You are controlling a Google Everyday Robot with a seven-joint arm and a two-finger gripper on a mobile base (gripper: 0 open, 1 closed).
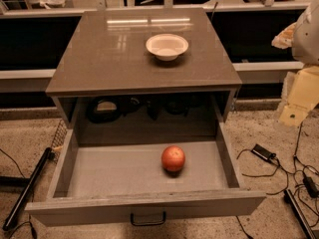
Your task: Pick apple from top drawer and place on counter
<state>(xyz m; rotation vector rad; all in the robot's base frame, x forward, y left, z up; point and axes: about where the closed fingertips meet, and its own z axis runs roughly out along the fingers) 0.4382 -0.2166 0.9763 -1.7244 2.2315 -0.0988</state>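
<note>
The apple (pixel 173 158), red-orange and round, lies on the flat grey floor of the top drawer (pixel 99 173), right of the middle. The drawer is pulled fully out, with its dark handle (pixel 148 218) at the front. The counter (pixel 114 59) is the glossy brown-grey cabinet top behind and above the drawer. My gripper (pixel 298 101) shows as a pale, yellowish-white shape at the right edge of the view. It hangs beside the cabinet, off to the right of the drawer and well apart from the apple. It holds nothing that I can see.
A white bowl (pixel 167 46) stands on the counter, right of its middle. Dark items (pixel 104 109) sit in the cabinet recess behind the drawer. Cables and a small black box (pixel 262 152) lie on the floor to the right. A black bar (pixel 27 188) lies on the left.
</note>
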